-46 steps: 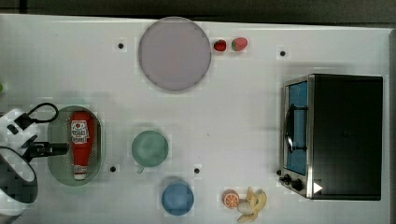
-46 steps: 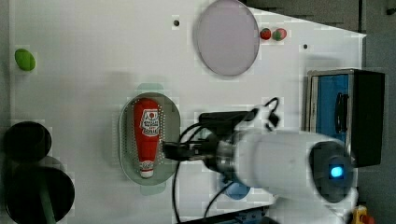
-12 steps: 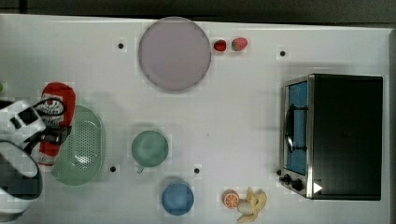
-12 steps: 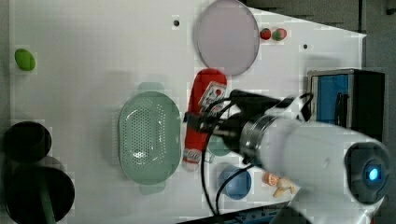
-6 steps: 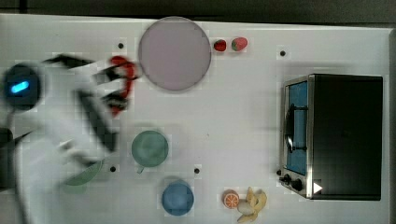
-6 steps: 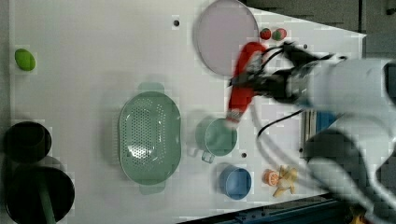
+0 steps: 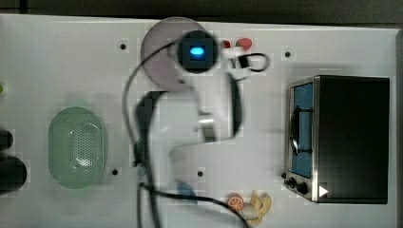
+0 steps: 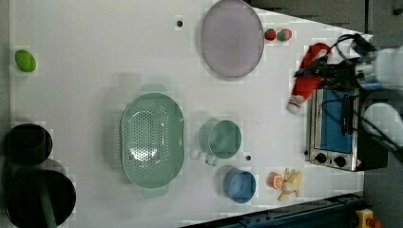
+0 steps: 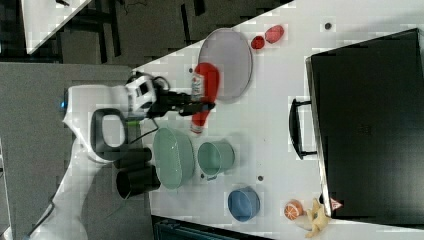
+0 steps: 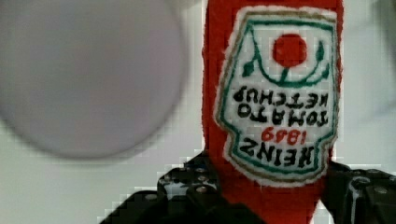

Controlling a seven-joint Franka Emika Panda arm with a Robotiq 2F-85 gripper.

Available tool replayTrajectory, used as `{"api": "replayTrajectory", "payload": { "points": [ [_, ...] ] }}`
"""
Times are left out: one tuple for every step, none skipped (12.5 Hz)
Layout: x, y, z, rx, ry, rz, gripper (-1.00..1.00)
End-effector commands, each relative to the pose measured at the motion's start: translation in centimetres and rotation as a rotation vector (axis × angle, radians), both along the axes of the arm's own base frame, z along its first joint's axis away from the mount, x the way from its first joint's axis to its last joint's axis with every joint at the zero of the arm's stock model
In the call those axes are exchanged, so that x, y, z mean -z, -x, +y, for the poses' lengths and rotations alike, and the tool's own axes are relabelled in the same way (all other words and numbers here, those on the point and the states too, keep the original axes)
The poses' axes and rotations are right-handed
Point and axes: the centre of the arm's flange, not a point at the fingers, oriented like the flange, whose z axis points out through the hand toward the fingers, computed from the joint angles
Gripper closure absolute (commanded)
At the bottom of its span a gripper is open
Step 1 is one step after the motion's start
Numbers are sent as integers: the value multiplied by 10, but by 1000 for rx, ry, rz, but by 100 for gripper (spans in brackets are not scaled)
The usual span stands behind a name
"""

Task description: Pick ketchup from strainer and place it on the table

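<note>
We find the gripper (image 9: 200,106) pinching the ketchup (image 9: 205,95) across its red body, one dark finger on each side, as the wrist view confirms at the foot of the label. The bottle hangs in the air, tilted, cap end lower, clear of the table (image 8: 95,57). In the right view it sits over the edge of the lilac plate (image 9: 230,60); in the left view the ketchup (image 8: 309,78) appears beside the toaster oven (image 8: 332,126), just past the two strawberries (image 8: 277,34). The strainer (image 8: 152,137) lies bare, well apart from the bottle, with the green cup (image 8: 223,139) between them.

On handling, we judge the bottle light. Its stitched label and fuzzy edges in the wrist view suggest a soft, fabric-like skin rather than hard plastic, so it should yield under the jaws and is unlikely to slip or break. The mid-body hold looks sound; the narrow cap end would give poorer purchase. We judge the main hazard to be that it rolls or tips on release, given the tilt.
</note>
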Motion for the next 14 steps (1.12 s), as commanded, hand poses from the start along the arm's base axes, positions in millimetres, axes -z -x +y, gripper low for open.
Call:
{"api": "replayTrajectory", "payload": {
  "points": [
    [-5, 12, 8, -190, 2, -24, -21],
    [6, 19, 1, -185, 0, -39, -21],
    [19, 27, -3, -182, -3, -56, -21],
    [34, 36, -6, -181, -10, -62, -21],
    [50, 46, -8, -179, -17, -56, -21],
    [66, 56, -9, -177, -23, -34, -21],
    [80, 66, -11, -173, -29, -3, -21],
    [93, 74, -12, -169, -36, 27, -21],
    [106, 81, -14, -165, -44, 49, -21],
    [117, 85, -13, -164, -53, 63, -21],
    [128, 88, -13, -163, -63, 80, -21],
    [138, 91, -12, -163, -73, 91, -27],
    [145, 91, -12, -161, -83, 90, -46],
    [149, 89, -12, -161, -90, 73, -68]
  ]
}}
